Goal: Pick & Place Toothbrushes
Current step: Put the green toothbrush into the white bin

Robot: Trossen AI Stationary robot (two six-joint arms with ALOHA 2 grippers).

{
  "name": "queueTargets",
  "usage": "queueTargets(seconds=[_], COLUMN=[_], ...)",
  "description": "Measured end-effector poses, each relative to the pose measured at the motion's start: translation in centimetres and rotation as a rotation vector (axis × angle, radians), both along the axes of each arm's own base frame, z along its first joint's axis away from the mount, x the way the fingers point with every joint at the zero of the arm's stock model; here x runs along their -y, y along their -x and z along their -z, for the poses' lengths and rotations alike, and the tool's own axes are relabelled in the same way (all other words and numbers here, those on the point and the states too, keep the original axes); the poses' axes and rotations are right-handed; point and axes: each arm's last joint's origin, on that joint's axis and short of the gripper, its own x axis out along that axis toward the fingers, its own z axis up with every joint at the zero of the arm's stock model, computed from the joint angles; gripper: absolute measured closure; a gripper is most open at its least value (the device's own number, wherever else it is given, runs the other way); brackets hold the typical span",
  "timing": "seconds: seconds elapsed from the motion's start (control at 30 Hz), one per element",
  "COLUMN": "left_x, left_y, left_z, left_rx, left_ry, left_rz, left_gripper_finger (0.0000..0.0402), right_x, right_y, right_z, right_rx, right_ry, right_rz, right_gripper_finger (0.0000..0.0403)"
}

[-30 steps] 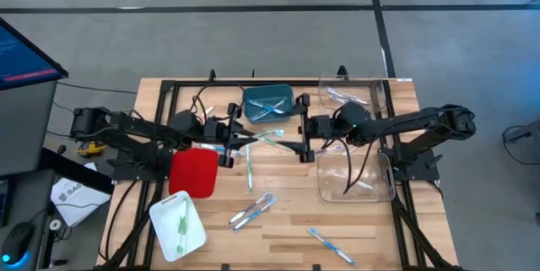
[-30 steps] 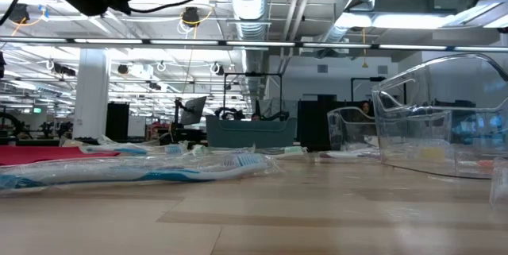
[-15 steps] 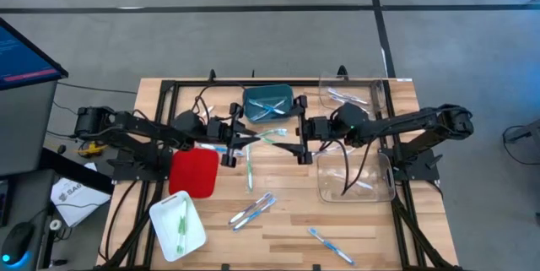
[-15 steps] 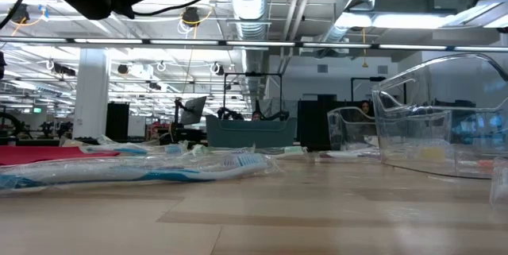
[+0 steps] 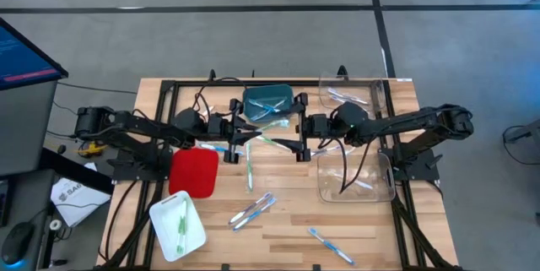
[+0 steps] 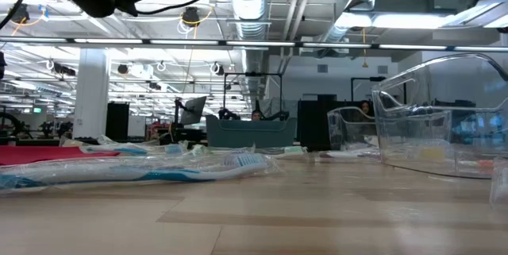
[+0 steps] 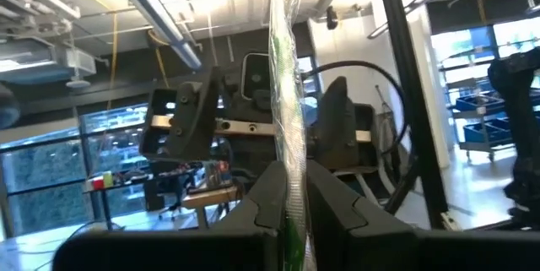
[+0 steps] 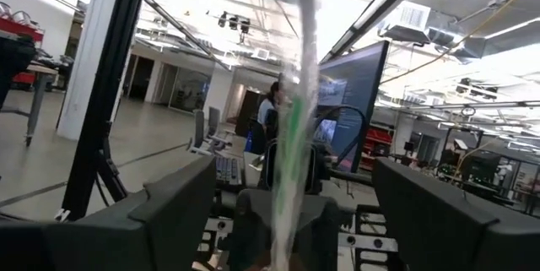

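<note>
A light green toothbrush (image 5: 268, 140) in a clear wrapper hangs in the air over the middle of the table. My left gripper (image 5: 239, 132) is shut on its left end. In the left wrist view the toothbrush (image 7: 285, 68) sticks out ahead of my left gripper (image 7: 289, 174). My right gripper (image 5: 297, 140) faces it from the right, open. Its fingers (image 8: 181, 199) stand on either side of the toothbrush's free end (image 8: 299, 94) without touching it. More toothbrushes lie on the wood (image 5: 250, 168), (image 5: 253, 210), (image 5: 331, 244). My left gripper pinches the wrapped toothbrush near its left end (image 7: 292, 188) between its two fingers. The fingers come roughly level from the table's left, tipped a little upward. The toothbrush runs on along the fingers' line toward my right gripper, lifted clear of the table.
A teal bin (image 5: 268, 102) holding toothbrushes stands at the far middle. Two clear containers (image 5: 350, 94), (image 5: 354, 176) stand on the right. A red tray (image 5: 194, 171) and a white tray (image 5: 177, 224) holding a green toothbrush lie at the near left. A black frame rims the table.
</note>
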Motion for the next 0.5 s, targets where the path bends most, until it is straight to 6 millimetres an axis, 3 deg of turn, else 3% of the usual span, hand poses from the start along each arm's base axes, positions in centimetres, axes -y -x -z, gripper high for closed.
queueTargets(seconds=[0.2, 0.5], left_x=[0.0, -0.1], left_y=[-0.5, -1.3], left_z=[-1.3, -0.2], left_rx=[0.031, -0.033], left_ry=[-0.031, -0.022], left_rz=[0.011, 0.005], left_gripper_finger=[0.0384, 0.0384], right_x=[0.4, 0.6], right_y=[0.0, 0.0], right_z=[0.0, 0.0], right_rx=[-0.002, -0.005], right_ry=[-0.008, -0.015], right_rz=[0.01, 0.013], right_gripper_finger=[0.0091, 0.0091])
